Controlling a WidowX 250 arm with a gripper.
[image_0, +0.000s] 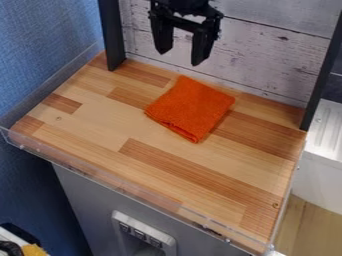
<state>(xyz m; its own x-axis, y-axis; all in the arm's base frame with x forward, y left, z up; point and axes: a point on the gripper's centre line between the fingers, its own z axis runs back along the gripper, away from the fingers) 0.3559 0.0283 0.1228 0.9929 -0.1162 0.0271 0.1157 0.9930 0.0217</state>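
Observation:
The black gripper (179, 56) hangs at the top centre of the view, in front of the whitewashed plank wall. Its two fingers stand apart, pointing down, with nothing between them. Nearest to it is a folded orange cloth (190, 108), lying flat on the wooden tabletop (100, 120) towards the back. The cloth is below the gripper in the view, and the two do not touch.
Two dark posts rise at the tabletop's back, one at left (111, 35) and one at right (322, 75). A low clear rim (127, 189) runs along the front and left edges. A white ribbed surface (327, 130) lies beyond the right edge.

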